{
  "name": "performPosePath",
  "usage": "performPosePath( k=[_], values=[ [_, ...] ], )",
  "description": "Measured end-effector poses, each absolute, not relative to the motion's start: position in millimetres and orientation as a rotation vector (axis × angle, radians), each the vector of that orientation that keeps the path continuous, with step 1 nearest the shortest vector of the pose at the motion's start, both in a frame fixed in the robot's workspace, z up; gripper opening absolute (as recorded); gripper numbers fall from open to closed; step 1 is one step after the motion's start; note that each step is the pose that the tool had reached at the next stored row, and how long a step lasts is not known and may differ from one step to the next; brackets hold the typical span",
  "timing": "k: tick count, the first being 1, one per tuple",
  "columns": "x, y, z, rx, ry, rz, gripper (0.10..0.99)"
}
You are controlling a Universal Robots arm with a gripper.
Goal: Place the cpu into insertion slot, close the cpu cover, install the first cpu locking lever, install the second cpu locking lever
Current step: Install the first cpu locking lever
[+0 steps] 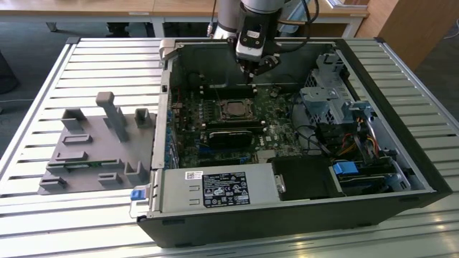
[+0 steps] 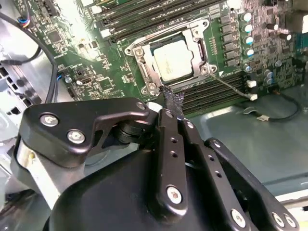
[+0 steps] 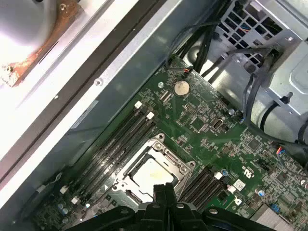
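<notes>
My claw (image 2: 171, 102) is pinched together on nothing, parked by the socket (image 2: 158, 45) corner, I guess because the chip (image 2: 174, 60) already sits under the lowered metal frame (image 2: 142, 60) and 1 lever (image 2: 231, 87) looks unlatched.

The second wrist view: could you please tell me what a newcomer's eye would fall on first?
The pale cpu sits on the green motherboard, with the silvery cpu cover lying down around it. The black tool hangs close beside that cover, its fingers together.
</notes>
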State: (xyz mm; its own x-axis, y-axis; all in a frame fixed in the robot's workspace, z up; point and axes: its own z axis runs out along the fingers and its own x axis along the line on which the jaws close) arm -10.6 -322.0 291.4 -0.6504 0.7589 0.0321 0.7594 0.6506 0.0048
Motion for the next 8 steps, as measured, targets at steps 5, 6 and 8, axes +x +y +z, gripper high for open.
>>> performPosePath(
  k=[5,6,8],
  values=[
    [-10.6,-322.0,291.4,-1.202,-2.872,-0.026,0.106],
    [-10.6,-322.1,291.4,-1.184,-2.88,-0.026,0.106],
    [-10.6,-322.0,291.4,-1.15,-2.893,-0.025,0.106]
  ],
)
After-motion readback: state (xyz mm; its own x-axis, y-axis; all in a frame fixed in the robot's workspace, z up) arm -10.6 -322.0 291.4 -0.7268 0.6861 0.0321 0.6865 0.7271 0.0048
